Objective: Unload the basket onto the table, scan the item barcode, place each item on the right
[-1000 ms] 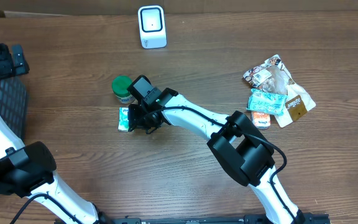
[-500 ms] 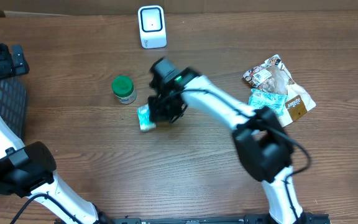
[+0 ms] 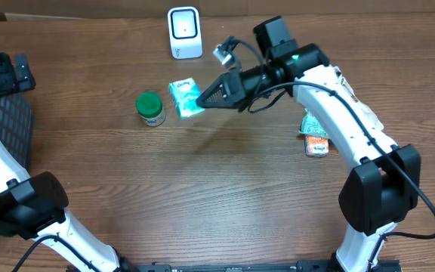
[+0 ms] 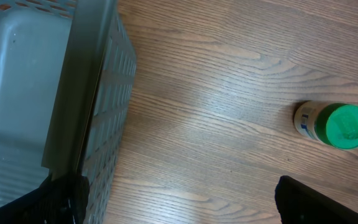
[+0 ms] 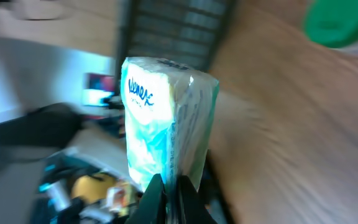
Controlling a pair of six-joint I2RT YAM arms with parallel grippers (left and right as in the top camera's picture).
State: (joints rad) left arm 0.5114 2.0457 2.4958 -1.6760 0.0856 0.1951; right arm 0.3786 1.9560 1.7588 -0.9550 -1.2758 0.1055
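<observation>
In the overhead view, the right arm is reaching across the counter [image 3: 202, 196] toward 9 o'clock. The right end effector [image 3: 205, 98] is clenching one end of a teal-and-white tissue pack [image 3: 185, 97]. The pack is sitting at about 5 o'clock from the white scanner [image 3: 184, 32], which is standing at the 12 o'clock edge of the counter, near the pack but apart from it. A green-lidded bottle [image 3: 150, 108] is standing just beside the pack, at its 8 o'clock. A heap of snack packets [image 3: 338, 113] is lying well apart at the 3 o'clock side, partly under the right arm. A dark mesh basket [image 3: 6, 121] is showing at the 9 o'clock edge.

In the left wrist view, the left end effector [image 4: 179, 190] is hanging released, its dark fingers [image 4: 64, 199] standing wide apart at the bottom corners with nothing between them. The grey basket [image 4: 98, 124] is filling the 9 o'clock side, and the bottle [image 4: 333, 124] is standing on bare wood at 3 o'clock.

In the right wrist view, which is blurring, the tissue pack [image 5: 166, 124] is rising upright from the right end effector [image 5: 166, 199], pinched at its lower end. The bottle's green lid [image 5: 337, 22] is peeking in at 1 o'clock.
</observation>
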